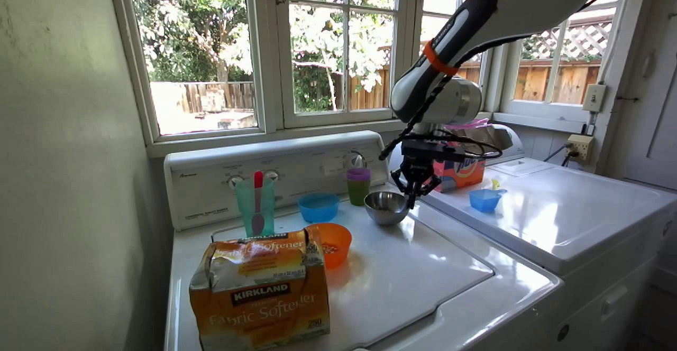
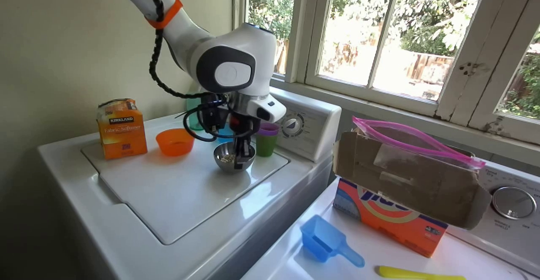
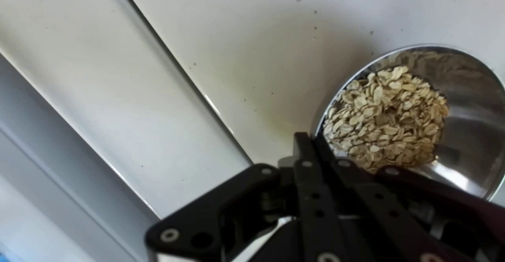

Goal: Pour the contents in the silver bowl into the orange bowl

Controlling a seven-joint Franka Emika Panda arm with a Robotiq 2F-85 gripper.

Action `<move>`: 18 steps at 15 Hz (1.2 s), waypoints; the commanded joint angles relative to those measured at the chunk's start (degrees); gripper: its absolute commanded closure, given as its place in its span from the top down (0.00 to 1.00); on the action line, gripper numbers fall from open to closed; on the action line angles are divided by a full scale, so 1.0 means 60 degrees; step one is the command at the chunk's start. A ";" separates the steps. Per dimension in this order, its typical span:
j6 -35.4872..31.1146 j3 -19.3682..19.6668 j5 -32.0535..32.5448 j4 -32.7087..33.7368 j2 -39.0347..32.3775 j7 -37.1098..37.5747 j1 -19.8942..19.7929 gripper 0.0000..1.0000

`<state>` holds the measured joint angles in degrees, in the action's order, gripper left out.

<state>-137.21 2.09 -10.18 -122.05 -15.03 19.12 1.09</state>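
The silver bowl (image 1: 385,214) is upright over the white washer lid in both exterior views (image 2: 228,165). I cannot tell whether it touches the lid. In the wrist view the silver bowl (image 3: 473,135) holds a heap of oats (image 3: 386,120). My gripper (image 3: 313,137) is shut on its rim, one finger outside the wall and one inside. The gripper points down in both exterior views (image 1: 411,202) (image 2: 241,162). The orange bowl (image 1: 341,242) stands behind the fabric softener box, with small bits inside; it also shows in an exterior view (image 2: 175,143). It is out of the wrist view.
A fabric softener box (image 1: 264,298) partly hides the orange bowl. A blue bowl (image 1: 319,208), stacked green and purple cups (image 1: 358,190) and a teal cup with a red spoon (image 1: 246,208) stand near the control panel. A detergent box (image 2: 388,216) and blue scoop (image 2: 322,238) sit on the neighbouring machine.
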 commanded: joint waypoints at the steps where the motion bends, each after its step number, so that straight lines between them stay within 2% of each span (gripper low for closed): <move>1: -0.0110 -0.0040 -0.0069 -0.0343 0.0246 -0.0151 -0.0053 0.01; 10: -0.0128 -0.0185 -0.0026 -0.0768 0.1095 -0.0363 0.0014 0.01; 11: -0.0025 -0.0162 0.0029 -0.0306 0.0631 -0.0196 0.0018 0.03; 18: -0.0026 -0.0173 0.0029 -0.0473 0.0855 -0.0218 0.0012 0.03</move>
<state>-137.54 1.21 -10.07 -124.98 -9.92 17.77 1.33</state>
